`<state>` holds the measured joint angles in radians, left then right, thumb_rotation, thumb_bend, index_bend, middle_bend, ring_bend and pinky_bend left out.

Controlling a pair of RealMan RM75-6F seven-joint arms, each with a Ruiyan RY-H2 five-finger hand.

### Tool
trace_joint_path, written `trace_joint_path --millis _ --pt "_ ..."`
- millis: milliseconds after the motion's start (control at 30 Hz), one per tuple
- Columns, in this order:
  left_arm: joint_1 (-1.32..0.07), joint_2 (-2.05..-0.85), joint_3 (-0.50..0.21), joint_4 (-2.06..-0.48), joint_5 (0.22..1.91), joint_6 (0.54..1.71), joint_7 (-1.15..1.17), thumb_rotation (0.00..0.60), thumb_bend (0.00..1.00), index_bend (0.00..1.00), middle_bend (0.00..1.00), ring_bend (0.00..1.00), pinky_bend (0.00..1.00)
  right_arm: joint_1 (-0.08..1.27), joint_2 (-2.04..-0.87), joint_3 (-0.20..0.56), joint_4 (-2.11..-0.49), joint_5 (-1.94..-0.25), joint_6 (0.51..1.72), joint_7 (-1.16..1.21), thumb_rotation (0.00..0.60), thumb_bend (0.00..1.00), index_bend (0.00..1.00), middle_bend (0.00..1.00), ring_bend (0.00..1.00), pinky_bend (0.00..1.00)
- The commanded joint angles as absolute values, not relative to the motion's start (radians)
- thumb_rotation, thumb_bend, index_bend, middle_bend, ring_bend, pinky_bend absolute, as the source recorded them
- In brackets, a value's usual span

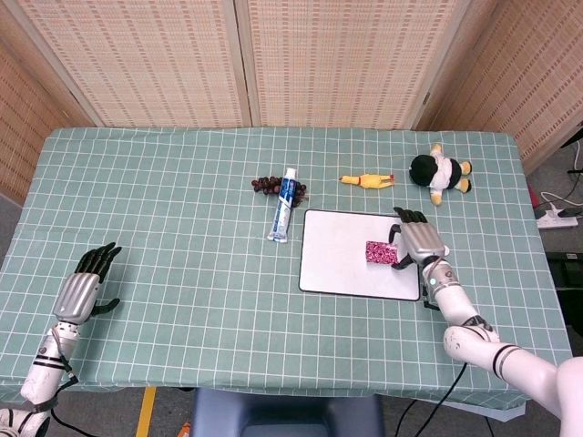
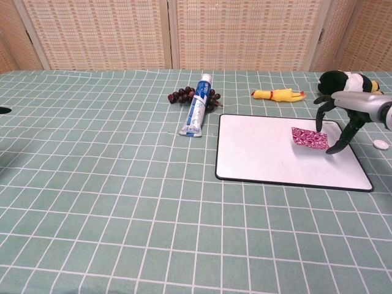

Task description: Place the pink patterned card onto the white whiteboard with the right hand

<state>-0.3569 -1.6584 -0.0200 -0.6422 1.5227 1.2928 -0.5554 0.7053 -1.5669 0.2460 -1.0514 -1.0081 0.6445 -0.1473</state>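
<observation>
The pink patterned card (image 1: pixel 379 252) (image 2: pixel 309 138) hangs tilted just over the right part of the white whiteboard (image 1: pixel 337 250) (image 2: pixel 257 150). My right hand (image 1: pixel 417 243) (image 2: pixel 352 113) holds it by its right edge, fingers above and thumb below. Whether the card's left edge touches the board I cannot tell. My left hand (image 1: pixel 80 293) lies open on the tablecloth near the front left edge, far from the board; the chest view shows only a dark fingertip of it at the left border.
Left of the board lies a toothpaste tube (image 1: pixel 284 217) (image 2: pixel 196 113) with dark beads (image 1: pixel 266 185) (image 2: pixel 182 95) behind it. A yellow rubber chicken (image 1: pixel 369 181) (image 2: pixel 277 94) and a plush toy (image 1: pixel 439 173) (image 2: pixel 346 82) lie beyond the board. A small white disc (image 2: pixel 381 144) sits right of it.
</observation>
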Motion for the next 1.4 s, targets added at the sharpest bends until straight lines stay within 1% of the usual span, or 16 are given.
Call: trace_joint_path --millis 33,167,267,367,433,500,567,667,767,900,967,1067,1267,1333,1400 --pt "-0.358 -1.659 -0.021 -0.640 1.522 1.292 -0.557 0.600 0.16 0.00 0.00 0.00 0.00 0.721 -1.582 0.248 -1.038 -1.004 0.635 -0.142 0.600 0.02 0.49 0.00 0.00 0.00" --pt "-0.358 -1.659 -0.020 -0.638 1.523 1.291 -0.562 0.600 0.16 0.00 0.00 0.00 0.00 0.724 -1.580 0.247 -1.047 -1.022 0.650 -0.121 0.600 0.01 0.44 0.00 0.00 0.00" --pt "-0.358 -1.660 -0.019 -0.636 1.524 1.292 -0.562 0.600 0.16 0.00 0.00 0.00 0.00 0.720 -1.566 0.240 -1.060 -1.051 0.657 -0.093 0.600 0.00 0.37 0.00 0.00 0.00" --pt "-0.357 -1.661 -0.018 -0.637 1.526 1.295 -0.559 0.600 0.16 0.00 0.00 0.00 0.00 0.721 -1.551 0.234 -1.066 -1.060 0.643 -0.071 0.592 0.00 0.23 0.00 0.00 0.00" --pt "-0.357 -1.661 -0.018 -0.637 1.526 1.295 -0.559 0.600 0.16 0.00 0.00 0.00 0.00 0.721 -1.549 0.233 -1.067 -1.061 0.643 -0.068 0.587 0.00 0.19 0.00 0.00 0.00" --pt "-0.357 -1.662 -0.018 -0.636 1.526 1.294 -0.557 0.600 0.16 0.00 0.00 0.00 0.00 0.718 -1.543 0.225 -1.069 -1.067 0.649 -0.072 0.585 0.00 0.18 0.00 0.00 0.00" --pt "-0.358 -1.663 -0.017 -0.634 1.526 1.291 -0.557 0.600 0.16 0.00 0.00 0.00 0.00 0.706 -1.523 0.215 -1.092 -1.077 0.677 -0.084 0.582 0.00 0.19 0.00 0.00 0.00" --pt "-0.357 -1.663 -0.016 -0.634 1.527 1.291 -0.558 0.600 0.16 0.00 0.00 0.00 0.00 0.678 -1.474 0.200 -1.125 -1.070 0.720 -0.123 0.577 0.00 0.23 0.00 0.00 0.00" --pt "-0.357 -1.663 -0.014 -0.636 1.529 1.293 -0.557 0.600 0.16 0.00 0.00 0.00 0.00 0.661 -1.419 0.178 -1.123 -1.020 0.711 -0.189 0.576 0.02 0.29 0.00 0.00 0.00" --pt "-0.358 -1.663 -0.014 -0.639 1.531 1.293 -0.553 0.600 0.16 0.00 0.00 0.00 0.00 0.658 -1.356 0.153 -1.116 -0.919 0.639 -0.245 0.572 0.22 0.32 0.00 0.00 0.00" --pt "-0.359 -1.664 -0.013 -0.640 1.531 1.290 -0.550 0.600 0.16 0.00 0.00 0.00 0.00 0.654 -1.343 0.141 -1.105 -0.884 0.630 -0.265 0.571 0.26 0.32 0.00 0.00 0.00" --pt "-0.362 -1.666 -0.013 -0.641 1.532 1.286 -0.545 0.600 0.16 0.00 0.00 0.00 0.00 0.643 -1.344 0.141 -1.098 -0.848 0.619 -0.243 0.567 0.26 0.34 0.00 0.00 0.00" --pt "-0.364 -1.667 -0.011 -0.642 1.532 1.282 -0.543 0.600 0.16 0.00 0.00 0.00 0.00 0.637 -1.368 0.136 -1.064 -0.827 0.604 -0.218 0.443 0.25 0.39 0.00 0.00 0.00" --pt "-0.364 -1.667 -0.011 -0.642 1.533 1.283 -0.543 0.600 0.16 0.00 0.00 0.00 0.00 0.639 -1.370 0.133 -1.066 -0.818 0.607 -0.224 0.419 0.24 0.40 0.00 0.00 0.00" --pt "-0.363 -1.666 -0.011 -0.642 1.533 1.283 -0.545 0.600 0.16 0.00 0.00 0.00 0.00 0.642 -1.370 0.130 -1.071 -0.810 0.610 -0.234 0.412 0.24 0.41 0.00 0.00 0.00"
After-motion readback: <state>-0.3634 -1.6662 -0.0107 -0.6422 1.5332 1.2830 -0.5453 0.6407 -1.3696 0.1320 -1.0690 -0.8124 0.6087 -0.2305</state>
